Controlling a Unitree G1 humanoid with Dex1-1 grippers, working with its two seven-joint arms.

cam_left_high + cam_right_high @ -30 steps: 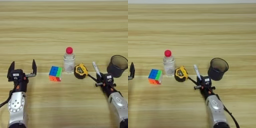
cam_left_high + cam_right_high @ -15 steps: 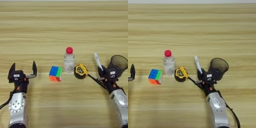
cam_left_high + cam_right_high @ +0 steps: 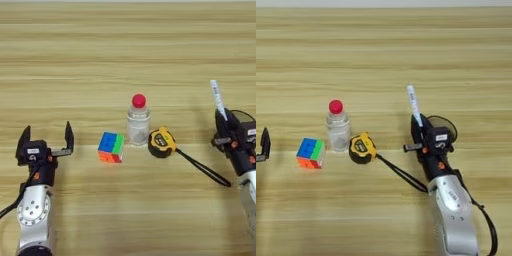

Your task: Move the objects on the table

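Marker [image 3: 414, 104] clamped upright in right gripper [image 3: 418, 125] fingers, just in front of dark cup [image 3: 448, 125]. Left gripper [image 3: 46, 139] low at bench [image 3: 125, 55] left, 2 fingers apart, holding nothing. Cube [image 3: 111, 147], bottle [image 3: 138, 121] and tape measure [image 3: 161, 142] side by side mid-bench.

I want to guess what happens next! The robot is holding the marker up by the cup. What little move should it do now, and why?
Probably carry the marker a bit further over the cup and lower it. The right hand grips the marker tip-up, right in front of the cup's rim, so the cup looks like its goal. The left hand waits open.
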